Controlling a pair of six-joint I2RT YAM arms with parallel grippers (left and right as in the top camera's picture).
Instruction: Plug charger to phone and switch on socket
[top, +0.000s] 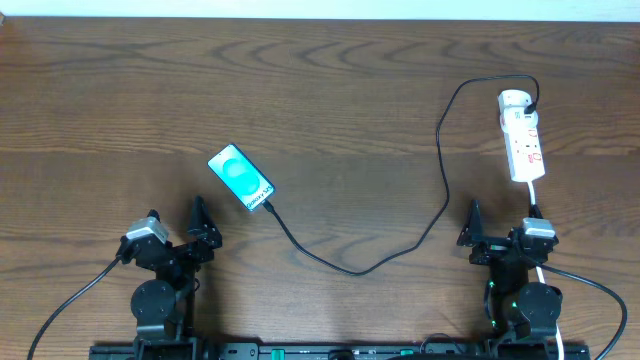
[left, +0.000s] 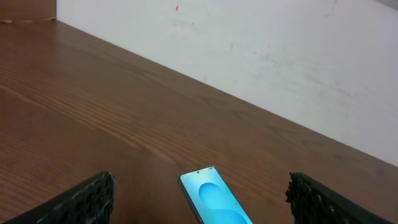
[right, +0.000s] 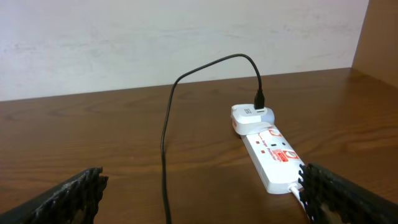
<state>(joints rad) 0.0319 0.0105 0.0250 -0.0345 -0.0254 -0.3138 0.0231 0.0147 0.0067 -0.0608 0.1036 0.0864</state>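
The phone (top: 241, 178), its cyan screen lit, lies slanted on the wooden table at left of centre. The charger (top: 352, 268), a thin black cable, runs from the phone's lower right end, loops toward me, then rises to a white adapter (top: 515, 100) plugged into the far end of the socket (top: 524, 143). I cannot tell whether the connector is seated in the phone. My left gripper (top: 178, 220) stands open just short of the phone (left: 214, 199). My right gripper (top: 505, 216) is open below the socket (right: 270, 152), with the charger (right: 166, 137) running to its left.
The socket's white cord (right: 297, 190) passes beside my right finger and runs back along the right arm. Thick black cables trail from both grippers. A pale wall (left: 280, 56) borders the table's far edge.
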